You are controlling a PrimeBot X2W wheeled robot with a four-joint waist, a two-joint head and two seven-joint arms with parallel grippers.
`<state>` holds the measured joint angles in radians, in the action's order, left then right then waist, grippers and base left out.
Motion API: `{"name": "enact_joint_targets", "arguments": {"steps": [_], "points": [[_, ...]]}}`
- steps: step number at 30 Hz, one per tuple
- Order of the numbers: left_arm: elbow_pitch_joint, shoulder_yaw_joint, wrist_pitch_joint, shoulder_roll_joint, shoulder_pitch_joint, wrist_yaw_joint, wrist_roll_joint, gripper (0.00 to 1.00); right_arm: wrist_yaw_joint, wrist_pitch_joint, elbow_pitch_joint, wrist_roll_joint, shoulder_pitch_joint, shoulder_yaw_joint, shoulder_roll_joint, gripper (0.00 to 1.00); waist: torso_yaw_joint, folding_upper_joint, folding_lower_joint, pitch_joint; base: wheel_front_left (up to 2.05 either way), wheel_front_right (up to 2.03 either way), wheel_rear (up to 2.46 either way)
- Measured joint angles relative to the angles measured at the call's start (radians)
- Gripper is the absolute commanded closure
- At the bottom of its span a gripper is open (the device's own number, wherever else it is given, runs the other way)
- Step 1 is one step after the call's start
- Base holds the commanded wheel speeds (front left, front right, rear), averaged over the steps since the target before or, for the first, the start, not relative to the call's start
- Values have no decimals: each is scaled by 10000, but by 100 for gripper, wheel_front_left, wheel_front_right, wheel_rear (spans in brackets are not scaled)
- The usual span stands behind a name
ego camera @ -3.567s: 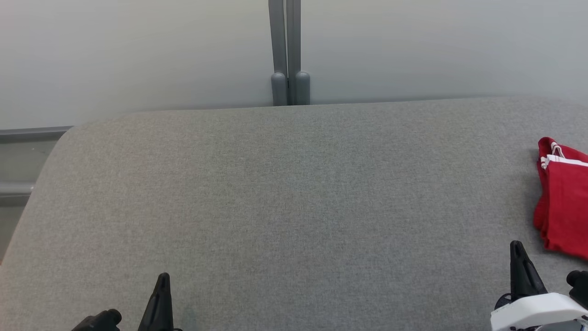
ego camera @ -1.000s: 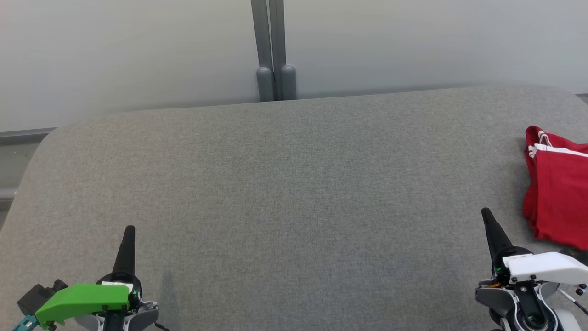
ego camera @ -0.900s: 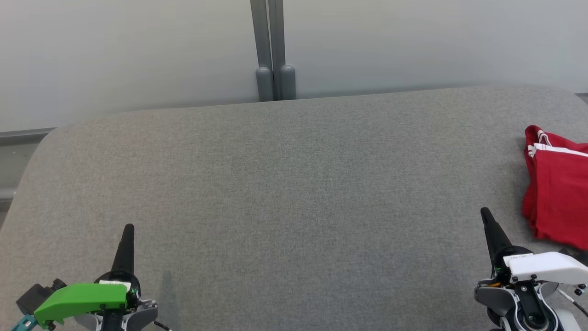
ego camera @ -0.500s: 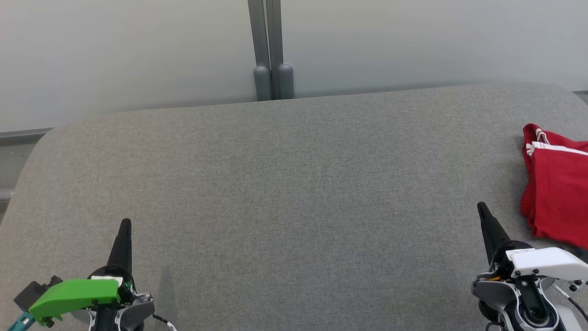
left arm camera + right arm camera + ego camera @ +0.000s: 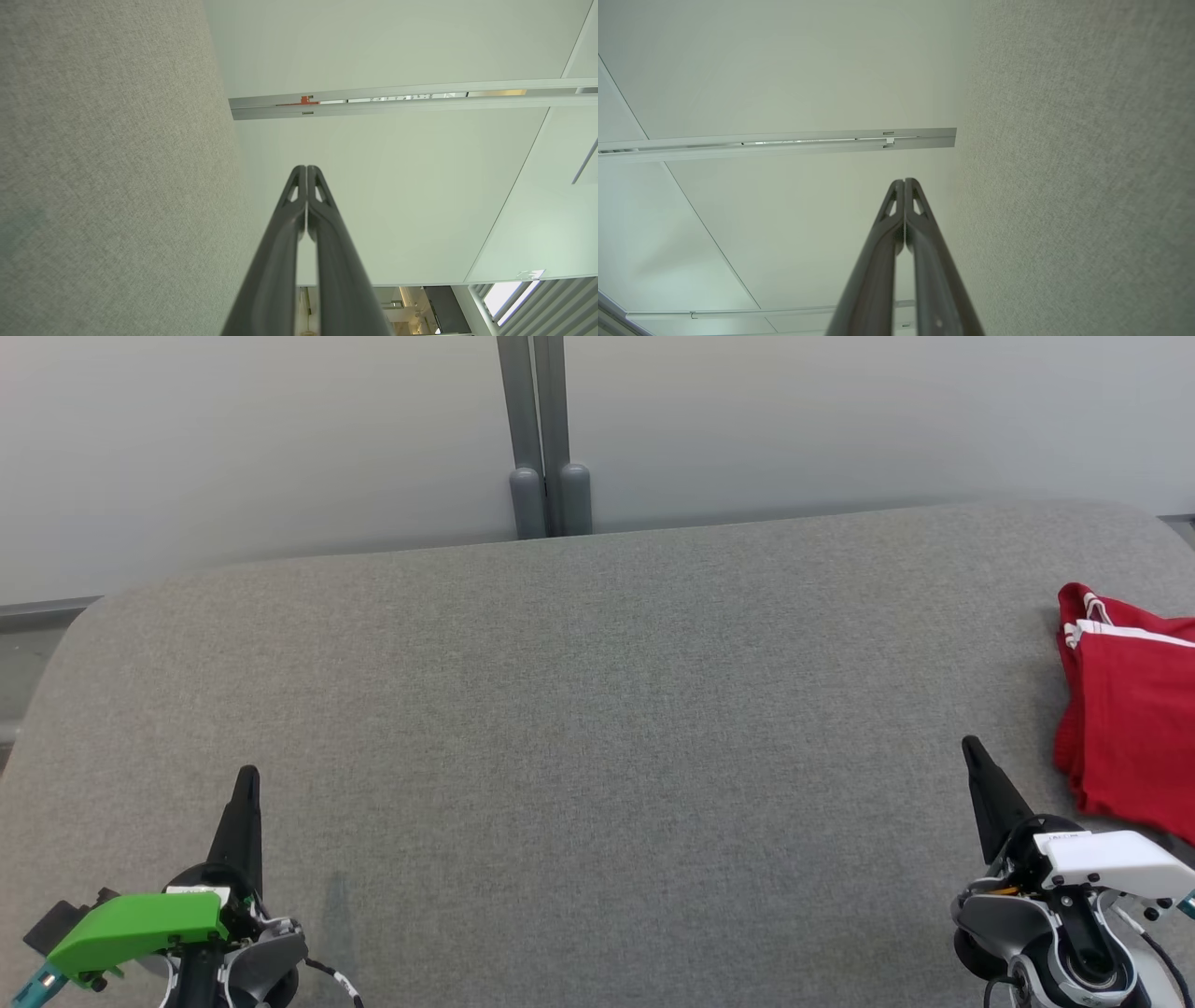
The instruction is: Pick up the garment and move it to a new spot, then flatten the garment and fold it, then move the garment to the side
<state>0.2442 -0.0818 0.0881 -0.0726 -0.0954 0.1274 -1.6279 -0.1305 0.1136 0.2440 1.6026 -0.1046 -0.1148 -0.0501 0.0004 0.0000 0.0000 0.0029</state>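
Note:
The garment (image 5: pixel 1130 723), red with white stripes, lies folded at the far right of the grey fabric surface (image 5: pixel 579 709), partly cut off by the frame edge. My right gripper (image 5: pixel 971 747) is shut and empty, its tip a short way left of the garment and not touching it. At the lower left my left gripper (image 5: pixel 247 775) is shut and empty, far from the garment. In the left wrist view the left gripper (image 5: pixel 306 168) shows both fingers pressed together. The right wrist view shows the right gripper (image 5: pixel 904 181) closed the same way.
A pale wall stands behind the surface, with a grey vertical post (image 5: pixel 535 439) at its middle. The surface's rounded left corner (image 5: pixel 65 635) drops to a grey floor strip. Wide bare fabric stretches between the two grippers.
Both grippers have risen further up the head view and stayed shut. The whole picture has shifted slightly left, so the camera has moved. The garment lies as before.

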Motion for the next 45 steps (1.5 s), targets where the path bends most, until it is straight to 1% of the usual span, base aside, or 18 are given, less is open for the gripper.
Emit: {"name": "enact_joint_targets", "arguments": {"steps": [45], "points": [[2,-140,130,98,-42,2,0,100,0,8,10,67,-28,6,6,100,-5,0,0,2,0,0,0]]}}
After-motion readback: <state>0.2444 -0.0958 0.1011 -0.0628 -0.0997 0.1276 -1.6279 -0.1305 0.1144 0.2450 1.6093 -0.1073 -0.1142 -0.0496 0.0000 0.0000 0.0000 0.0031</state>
